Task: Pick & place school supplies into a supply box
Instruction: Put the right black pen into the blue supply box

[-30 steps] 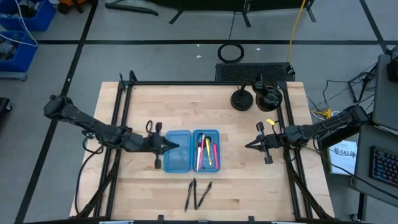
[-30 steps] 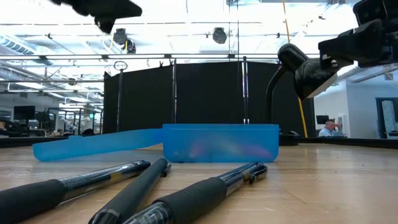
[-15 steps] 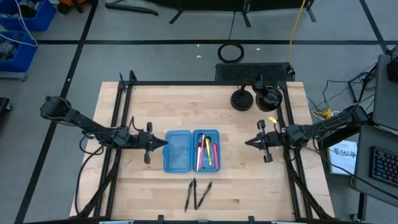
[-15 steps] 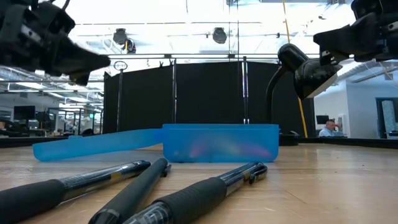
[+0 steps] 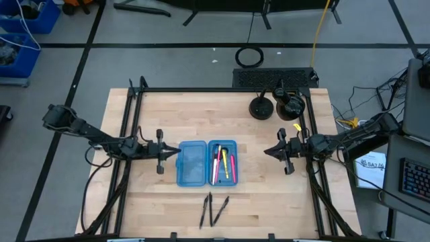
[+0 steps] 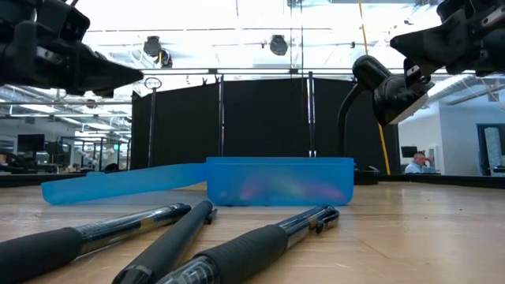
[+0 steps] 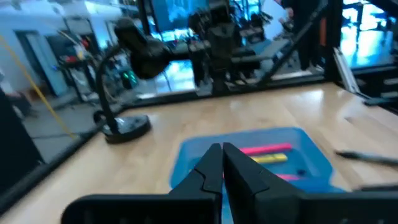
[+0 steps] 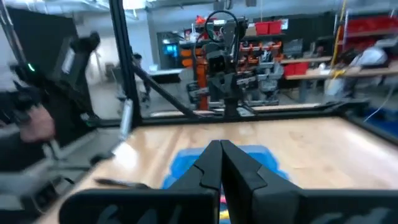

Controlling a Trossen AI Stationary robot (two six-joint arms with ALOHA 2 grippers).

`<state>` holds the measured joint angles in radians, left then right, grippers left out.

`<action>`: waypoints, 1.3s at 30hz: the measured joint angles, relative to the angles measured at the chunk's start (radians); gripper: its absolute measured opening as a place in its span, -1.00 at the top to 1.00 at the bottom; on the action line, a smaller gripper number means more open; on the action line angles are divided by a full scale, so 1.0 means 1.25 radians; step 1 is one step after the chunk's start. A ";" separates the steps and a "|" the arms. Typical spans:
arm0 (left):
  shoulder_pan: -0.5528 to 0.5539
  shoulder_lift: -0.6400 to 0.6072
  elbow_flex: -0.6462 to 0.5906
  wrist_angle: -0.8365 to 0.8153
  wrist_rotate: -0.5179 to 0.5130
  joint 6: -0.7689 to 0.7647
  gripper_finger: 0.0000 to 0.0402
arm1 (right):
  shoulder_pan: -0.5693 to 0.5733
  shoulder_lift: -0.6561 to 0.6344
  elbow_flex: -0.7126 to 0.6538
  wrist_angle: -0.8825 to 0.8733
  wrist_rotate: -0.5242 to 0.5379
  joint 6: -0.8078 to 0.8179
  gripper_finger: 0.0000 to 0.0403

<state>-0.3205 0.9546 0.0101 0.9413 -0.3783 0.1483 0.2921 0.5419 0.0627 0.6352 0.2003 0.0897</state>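
The supply box point(image 5: 191, 163) lies open and flat at the table's middle, a translucent blue case. Its right half point(image 5: 223, 161) holds pink, yellow and black pens. Three black pens point(image 5: 213, 210) lie on the table near its near edge, large in the low view point(image 6: 166, 237). No scissors show. My left gripper point(image 5: 177, 153) hovers shut just left of the box, above the table point(image 6: 134, 76), pointing at it point(image 7: 222, 149). My right gripper point(image 5: 266, 152) hovers shut right of the box, also pointing at it point(image 8: 220, 146).
A black desk lamp point(image 5: 290, 105) and its round base point(image 5: 261, 107) stand at the far right of the table. Black frame rails point(image 5: 132, 134) run along both sides. A person point(image 6: 414, 163) sits far off in the room. Bare wood lies around the box.
My left gripper has drawn back toward the table's left edge, from over the box's left half to just beside it, and has come lower in the low view. It has stayed shut. The box and the pens have not moved.
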 joint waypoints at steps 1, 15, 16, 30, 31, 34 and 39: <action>0.004 0.000 0.000 0.006 -0.001 0.005 0.93 | 0.007 0.018 0.011 0.001 -0.011 0.021 1.00; 0.097 0.001 0.000 0.009 -0.019 0.008 0.83 | 0.157 0.732 0.669 -0.372 0.220 0.102 1.00; 0.107 0.000 0.000 0.010 -0.020 -0.005 0.83 | 0.162 0.779 0.705 -0.391 0.220 0.108 1.00; 0.151 0.000 0.001 -0.051 -0.075 -0.170 0.98 | 0.236 1.168 0.990 -0.391 0.262 0.250 1.00; 0.151 0.000 0.001 -0.058 -0.075 -0.171 0.98 | 0.240 1.186 0.995 -0.385 0.262 0.269 1.00; 0.151 0.001 0.001 -0.067 -0.076 -0.178 0.95 | 0.246 1.235 1.017 -0.384 0.261 0.329 1.00; 0.151 0.000 0.001 -0.064 -0.075 -0.200 0.84 | 0.244 1.302 1.060 -0.387 0.231 0.400 1.00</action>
<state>-0.1314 0.9551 0.0109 0.8612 -0.4721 -0.1016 0.5968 2.1696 1.3875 0.1520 0.4884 0.5898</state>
